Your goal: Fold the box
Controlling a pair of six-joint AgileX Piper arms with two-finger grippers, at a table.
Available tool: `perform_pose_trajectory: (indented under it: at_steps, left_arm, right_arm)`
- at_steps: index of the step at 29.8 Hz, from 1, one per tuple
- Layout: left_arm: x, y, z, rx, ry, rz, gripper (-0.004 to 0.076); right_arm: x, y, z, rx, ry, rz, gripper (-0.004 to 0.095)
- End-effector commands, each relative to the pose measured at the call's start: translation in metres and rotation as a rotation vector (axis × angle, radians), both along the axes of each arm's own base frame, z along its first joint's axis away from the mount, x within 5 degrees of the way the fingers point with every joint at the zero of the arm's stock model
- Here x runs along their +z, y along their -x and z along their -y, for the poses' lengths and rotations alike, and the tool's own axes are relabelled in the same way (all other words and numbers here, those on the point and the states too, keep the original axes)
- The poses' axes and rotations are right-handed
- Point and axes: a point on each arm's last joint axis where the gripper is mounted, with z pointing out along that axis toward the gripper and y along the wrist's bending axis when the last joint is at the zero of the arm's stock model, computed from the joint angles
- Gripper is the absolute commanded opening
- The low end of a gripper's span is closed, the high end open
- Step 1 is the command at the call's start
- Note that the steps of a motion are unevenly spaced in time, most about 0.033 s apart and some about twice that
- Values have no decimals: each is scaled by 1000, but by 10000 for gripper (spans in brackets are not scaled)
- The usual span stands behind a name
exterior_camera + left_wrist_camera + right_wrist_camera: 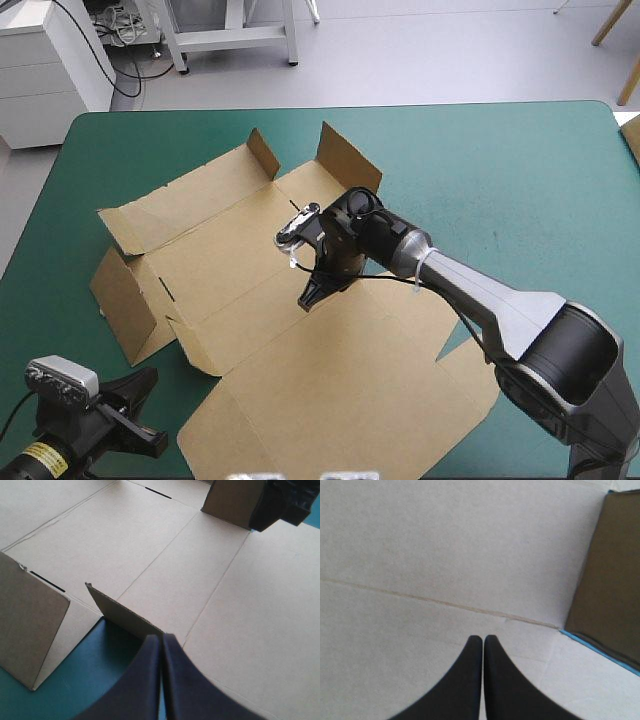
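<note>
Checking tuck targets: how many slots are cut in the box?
2. One slot beside the raised flap at the box's left end; one slot nearer the far edge. The right gripper may hide others.

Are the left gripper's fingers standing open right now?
No, the fingers of the left gripper meet in one pointed arch, with a raised flap of the box just ahead.

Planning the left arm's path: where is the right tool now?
High view: the right tool, shut, points down at the middle of the brown box, near the table's centre.
</note>
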Motion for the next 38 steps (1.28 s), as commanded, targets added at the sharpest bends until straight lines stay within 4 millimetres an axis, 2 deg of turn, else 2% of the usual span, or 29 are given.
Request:
perform_pose_trajectory:
  at_steps: [1, 7, 15, 20, 26, 32, 36, 38]
  left_arm:
    - [13, -3, 2, -2, 47, 68, -8]
    - [13, -3, 2, -2, 47, 68, -8]
    - [13, -3, 2, -2, 47, 68, -8]
    - [13, -3, 2, -2, 47, 68, -8]
    - [13, -3, 2, -2, 47, 68, -8]
    - [13, -3, 2, -2, 47, 68, -8]
    - [13, -3, 1, 0, 42, 70, -8]
    - [13, -3, 1, 0, 42, 70, -8]
  right_arm:
    - [50, 2, 7, 3, -44, 115, -2]
    - [96, -3, 8, -2, -108, 263, -2]
    - [135, -6, 19, -20, -100, 435, -3]
    - [142, -17, 42, -80, -92, 457, -22]
    - [140, -41, 77, -188, -216, 340, -22]
    - [140, -43, 80, -154, -250, 312, -6]
    - [140, -40, 76, -83, -267, 301, 139]
    - [139, -41, 75, -58, -257, 306, 274]
